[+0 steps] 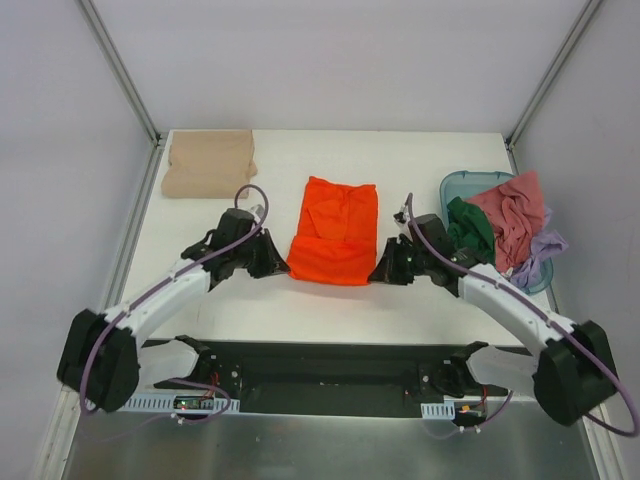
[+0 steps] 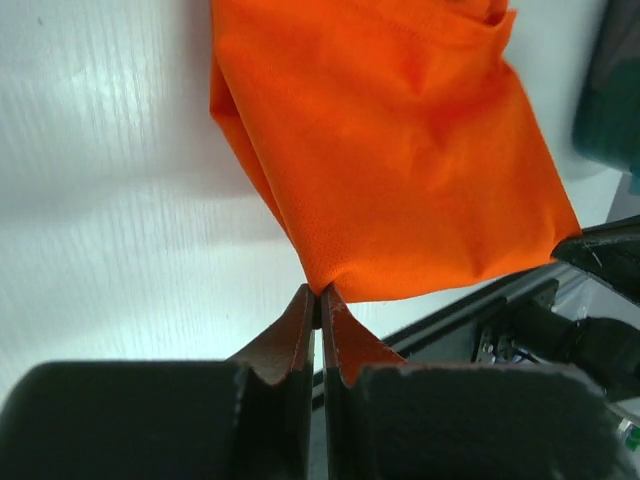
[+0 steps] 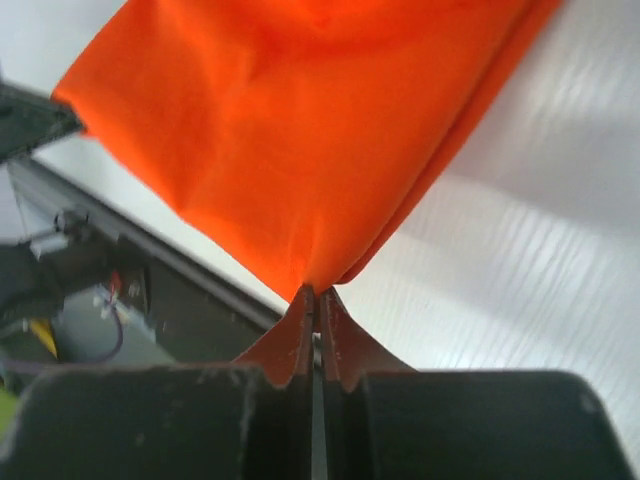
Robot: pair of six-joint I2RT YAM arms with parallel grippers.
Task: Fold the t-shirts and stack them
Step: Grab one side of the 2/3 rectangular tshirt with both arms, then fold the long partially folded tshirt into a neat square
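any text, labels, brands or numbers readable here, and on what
None can be read.
The orange t-shirt is plain in every view, no print or tag showing.
The tan t-shirt and teal tub show no markings.
The small boards at the arm bases may carry print, but it is too small to tell.

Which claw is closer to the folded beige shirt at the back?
Left. The left gripper pinches the orange shirt at its near-left corner, in front of the beige shirt; the right gripper pinches the near-right corner, farther off.
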